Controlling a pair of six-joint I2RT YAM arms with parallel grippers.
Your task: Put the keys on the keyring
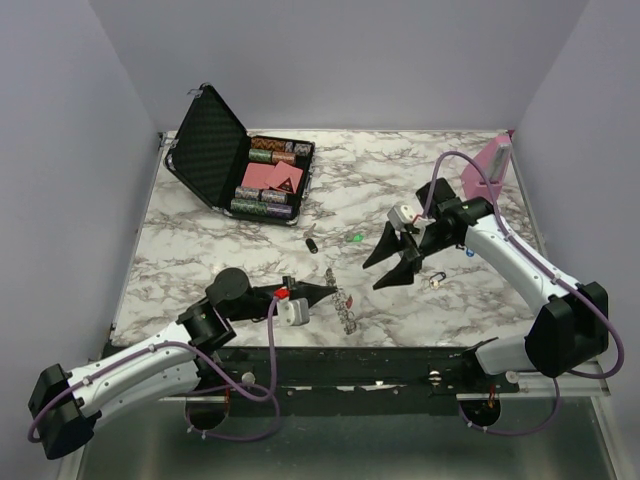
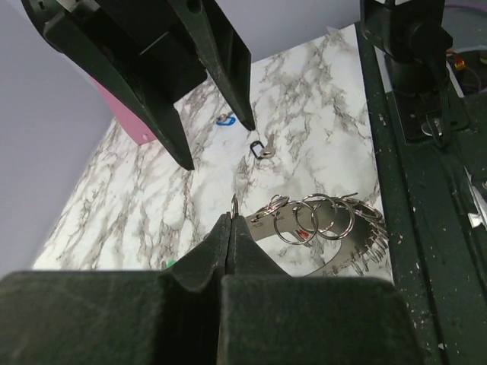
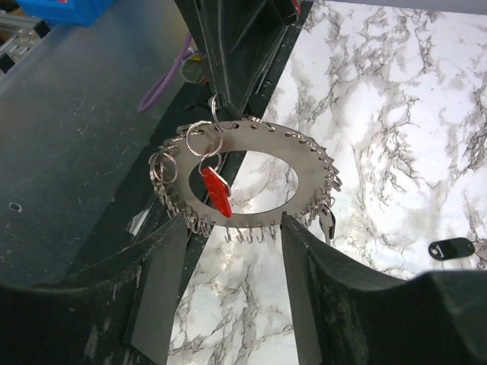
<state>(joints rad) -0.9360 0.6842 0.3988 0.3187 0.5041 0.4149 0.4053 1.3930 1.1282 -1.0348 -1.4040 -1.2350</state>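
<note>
Your L gripper (image 2: 232, 228) is pinched shut on one small loop at the rim of the keyring (image 3: 304, 156). It holds the ring out near the table's (image 1: 200, 250) front edge w/ the red key (image 3: 217, 192) dangling, prob. to steady it and present it to the other arm. Your R gripper (image 3: 233, 220) has its jaws apart and empty, both fingers short of the ring, while the black key (image 1: 311, 243) and green key (image 1: 355, 238) lie loose on the marble, well apart from the ring. No brand, label or writing is readable.
</note>
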